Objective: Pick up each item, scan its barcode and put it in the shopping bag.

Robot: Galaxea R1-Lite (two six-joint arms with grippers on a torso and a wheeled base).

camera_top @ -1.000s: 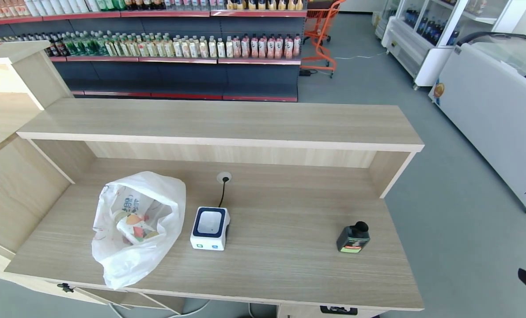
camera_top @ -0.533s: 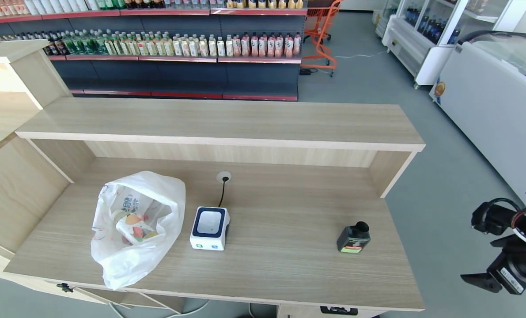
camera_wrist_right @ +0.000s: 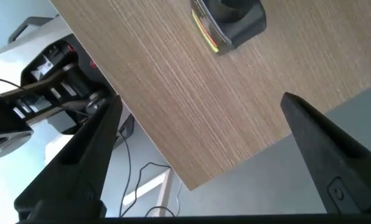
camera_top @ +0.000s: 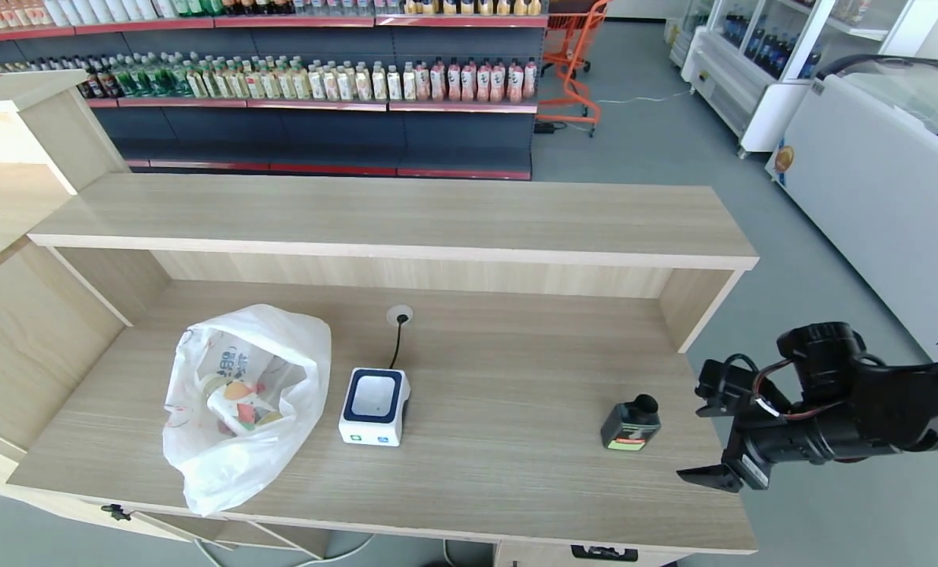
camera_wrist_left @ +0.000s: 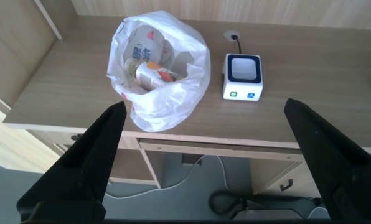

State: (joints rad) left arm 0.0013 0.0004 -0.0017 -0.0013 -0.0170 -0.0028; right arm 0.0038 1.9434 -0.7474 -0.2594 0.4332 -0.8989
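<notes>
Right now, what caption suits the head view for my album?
Open right gripper hangs at the counter edge near a dark bottle; scanner and shopping bag sit farther left.

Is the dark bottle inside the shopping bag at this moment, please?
No, the dark bottle stands on the counter, well apart from the shopping bag.

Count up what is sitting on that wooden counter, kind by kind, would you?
White plastic bag: 1
Scanner box: 1
Dark bottle: 1
Total: 3, leaving aside the packets inside the bag, which overlap too much to count.
</notes>
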